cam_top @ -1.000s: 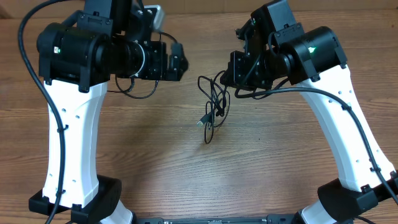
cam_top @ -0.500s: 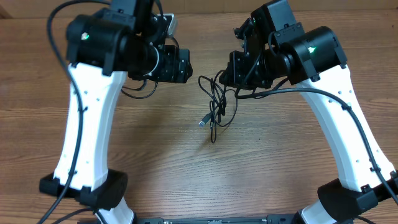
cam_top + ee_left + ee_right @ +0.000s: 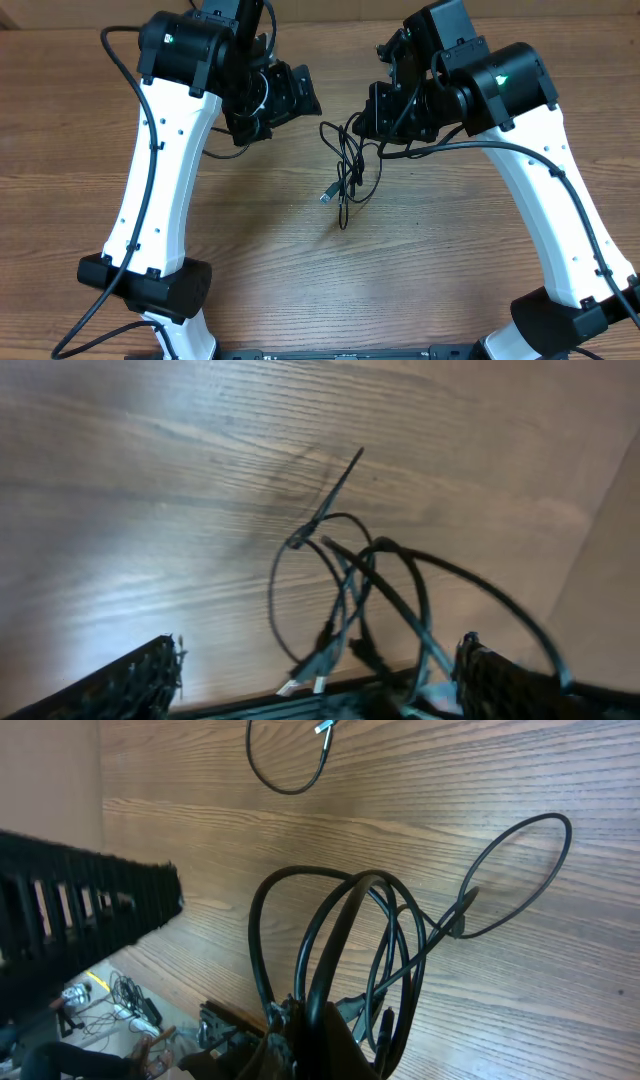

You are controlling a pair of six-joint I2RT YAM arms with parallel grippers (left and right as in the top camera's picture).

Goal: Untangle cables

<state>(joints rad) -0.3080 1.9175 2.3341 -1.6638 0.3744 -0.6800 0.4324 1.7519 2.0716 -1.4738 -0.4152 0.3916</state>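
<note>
Above the bare wooden bench [image 3: 300,280] hangs the trailing end of the thin black cables [image 3: 346,165], a light, limp tangle pinched at top by the closed right end effector [image 3: 312,1038]; the wide-spread, empty left end effector [image 3: 320,685] would best take one loose outer loop.
</note>
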